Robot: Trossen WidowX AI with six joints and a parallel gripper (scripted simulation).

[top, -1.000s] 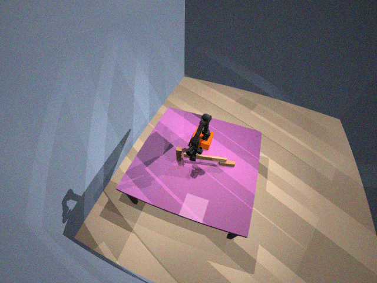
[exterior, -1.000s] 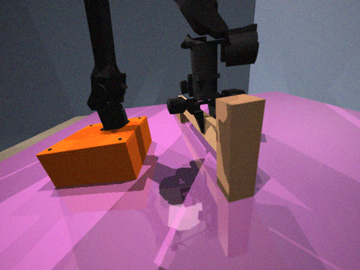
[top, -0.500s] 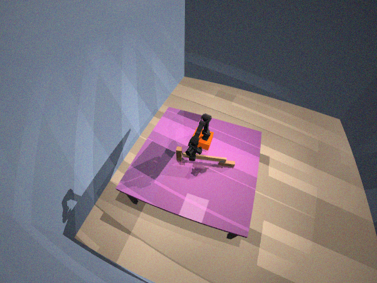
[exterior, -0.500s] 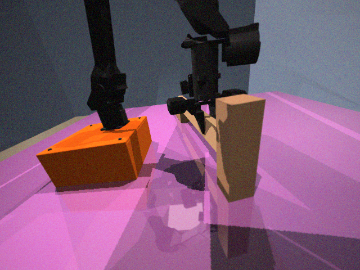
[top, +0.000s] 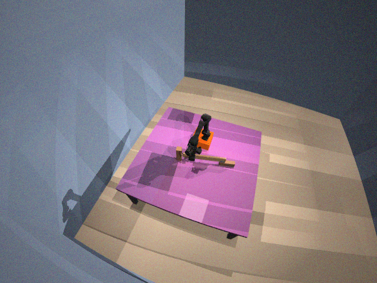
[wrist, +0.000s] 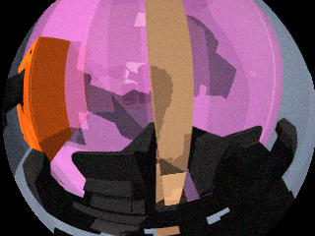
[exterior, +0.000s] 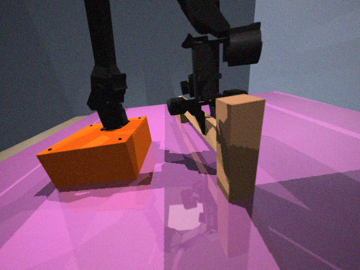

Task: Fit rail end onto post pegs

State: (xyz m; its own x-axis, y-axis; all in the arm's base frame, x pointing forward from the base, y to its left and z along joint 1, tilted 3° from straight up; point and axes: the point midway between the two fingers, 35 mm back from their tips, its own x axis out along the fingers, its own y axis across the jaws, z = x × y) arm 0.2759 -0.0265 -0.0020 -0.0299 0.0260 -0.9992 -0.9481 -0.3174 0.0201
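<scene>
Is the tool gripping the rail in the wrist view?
Yes, the tool is shut on the rail, which runs up between its dark fingers.

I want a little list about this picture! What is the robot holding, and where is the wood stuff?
tool: shut on the rail, gripping it near the post end
rail: long wooden bar, running from the post to the footboard block
post: short wooden block, standing upright
footboard block: low, at the rail's far end
pegs: hidden, cannot tell if they are in the holes
robot base: orange box beside the rail
table: pink top
</scene>
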